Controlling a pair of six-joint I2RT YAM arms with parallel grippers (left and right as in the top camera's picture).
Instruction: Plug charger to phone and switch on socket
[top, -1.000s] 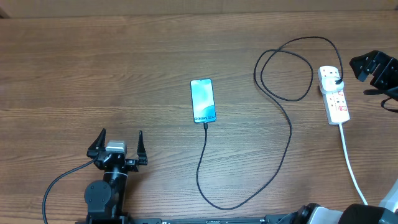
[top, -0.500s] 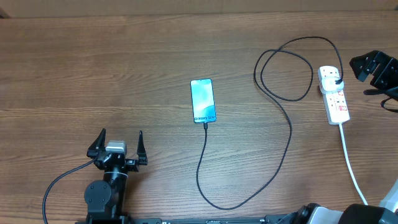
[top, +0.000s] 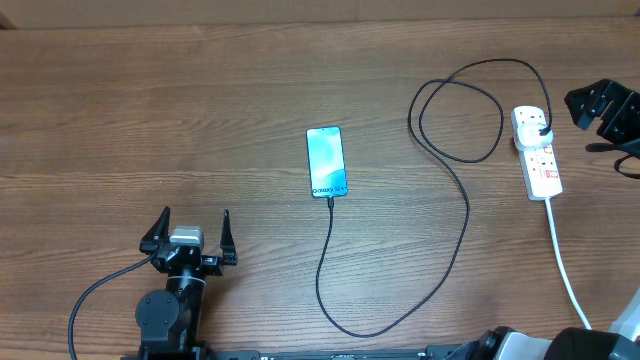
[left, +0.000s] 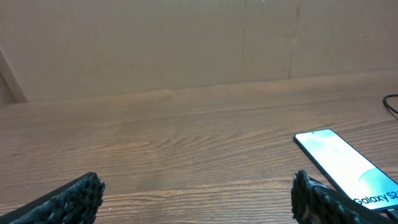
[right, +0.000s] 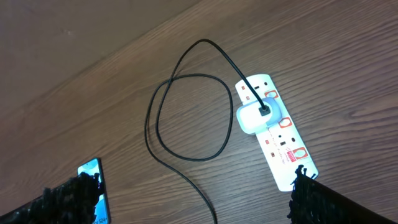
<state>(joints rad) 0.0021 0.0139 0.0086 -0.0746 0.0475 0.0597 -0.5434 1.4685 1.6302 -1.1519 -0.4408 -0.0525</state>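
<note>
The slim smartphone with the glowing light-blue screen (top: 326, 162) lies flat on the brown wooden bench (top: 200, 100). The long thin black charger cable (top: 467, 215) appears already seated in its near end, so the step in hand is judged to be the switch. The cable loops off to the right of the phone and ends at a white adapter (right: 250, 118) plugged into the white elongated power strip (top: 538, 156), which lies well to the phone's right. The right pincer (right: 186, 196) hangs above that strip with its jaws spread wide and nothing in them. It would next need to come down with one fingertip onto the small red-marked switch (right: 285, 122) beside the adapter. The left pincer (top: 193, 225) is likewise released and empty, nearer the robot than the phone and to its left. Only the right wrist view shows the adapter and switches closely, though not whether one is pressed, and the left wrist view makes the phone's "Galaxy" lettering most readable.
</note>
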